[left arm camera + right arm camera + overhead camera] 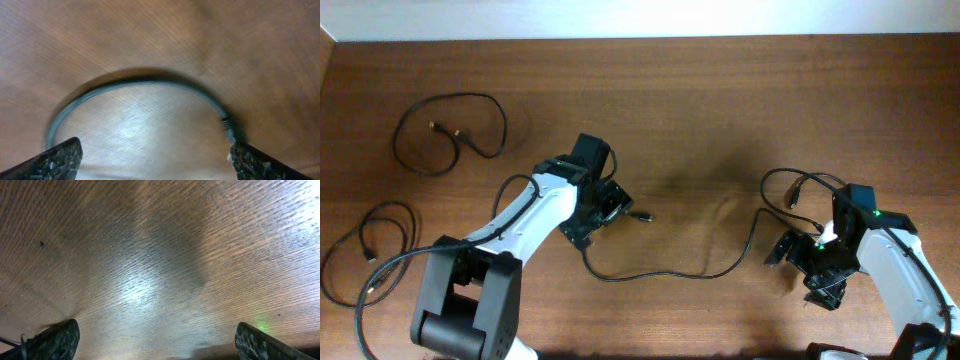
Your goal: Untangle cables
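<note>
From above, we see a looped cable (450,130) at the table's (720,100) upper left and a second cable (370,240) at far left. A third cable (670,274) runs between the left gripper (602,215) and right gripper (800,265).

Left wrist: fingers (55,160) apart, third cable (140,84) arching ahead.

Right wrist: fingers (55,340) apart over wood.

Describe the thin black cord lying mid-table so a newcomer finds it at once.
On the brown wooden table, look between the white left arm and the white right arm. The thin black cord there sags in one long open line from the left gripper toward the right arm. The other two black cords lie curled in loops at the far left.
</note>
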You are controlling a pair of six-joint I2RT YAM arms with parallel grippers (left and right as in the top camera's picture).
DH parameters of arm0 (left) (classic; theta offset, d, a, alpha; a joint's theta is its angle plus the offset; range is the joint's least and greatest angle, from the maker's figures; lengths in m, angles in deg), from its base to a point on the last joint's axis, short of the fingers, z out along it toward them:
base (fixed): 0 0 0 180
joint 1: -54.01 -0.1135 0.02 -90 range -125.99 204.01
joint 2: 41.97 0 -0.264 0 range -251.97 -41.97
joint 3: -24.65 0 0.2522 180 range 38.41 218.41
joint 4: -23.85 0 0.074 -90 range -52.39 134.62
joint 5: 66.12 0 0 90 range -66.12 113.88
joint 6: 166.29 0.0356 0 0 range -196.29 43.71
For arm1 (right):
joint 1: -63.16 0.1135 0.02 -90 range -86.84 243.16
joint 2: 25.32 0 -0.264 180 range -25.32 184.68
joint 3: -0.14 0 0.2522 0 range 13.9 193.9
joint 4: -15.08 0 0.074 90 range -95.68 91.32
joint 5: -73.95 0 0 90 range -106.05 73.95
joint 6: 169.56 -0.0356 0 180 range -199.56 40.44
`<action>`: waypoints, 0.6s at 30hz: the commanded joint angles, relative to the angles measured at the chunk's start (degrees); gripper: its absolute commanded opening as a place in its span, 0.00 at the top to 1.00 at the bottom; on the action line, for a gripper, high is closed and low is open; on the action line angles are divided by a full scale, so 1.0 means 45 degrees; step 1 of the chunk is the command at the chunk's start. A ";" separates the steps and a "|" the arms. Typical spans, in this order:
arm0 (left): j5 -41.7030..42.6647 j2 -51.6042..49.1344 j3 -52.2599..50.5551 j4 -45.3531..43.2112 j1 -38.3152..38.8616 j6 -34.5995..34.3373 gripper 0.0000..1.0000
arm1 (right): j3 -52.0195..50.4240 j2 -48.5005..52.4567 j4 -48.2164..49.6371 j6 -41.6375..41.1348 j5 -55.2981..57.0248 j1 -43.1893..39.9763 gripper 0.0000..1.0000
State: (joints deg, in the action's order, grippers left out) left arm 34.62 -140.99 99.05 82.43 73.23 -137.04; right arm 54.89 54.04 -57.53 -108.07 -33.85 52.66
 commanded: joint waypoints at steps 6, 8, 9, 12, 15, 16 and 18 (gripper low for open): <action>-0.0826 -0.0117 -0.0097 -0.1443 0.0063 -0.0350 0.27 | -0.0063 0.0053 0.1117 -0.0068 0.0063 0.0010 0.01; -0.0831 -0.0223 -0.0209 -0.1525 0.0063 -0.0350 0.25 | -0.0063 0.0053 -0.0136 -0.0083 0.0063 0.0010 0.01; -0.0821 -0.0321 -0.0267 -0.1530 0.0063 -0.0355 0.24 | -0.0063 0.0053 -0.0092 -0.0112 -0.0049 0.0010 0.01; -0.0821 -0.0947 -0.0457 -0.1540 0.0296 -0.1341 0.18 | -0.0044 0.0044 0.0563 0.0753 -0.0199 0.0010 0.03; -0.0826 -0.1783 -0.0457 -0.1860 0.0554 -0.1545 0.26 | 0.1073 -0.0005 -0.0102 0.2705 -0.0593 0.0000 0.15; -0.0845 -0.1880 -0.0457 -0.1865 0.0554 -0.1545 0.30 | 0.1501 -0.0044 -0.0379 0.2715 -0.0588 -0.0005 0.15; -0.1030 -0.1987 -0.0457 -0.1865 0.0554 -0.1540 0.41 | 0.2365 -0.0117 -0.0767 0.2710 -0.0563 -0.0005 0.15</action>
State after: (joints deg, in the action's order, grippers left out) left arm 31.12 -145.78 98.33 74.41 75.40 -142.90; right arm 59.87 54.04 -59.87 -99.28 -35.47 52.66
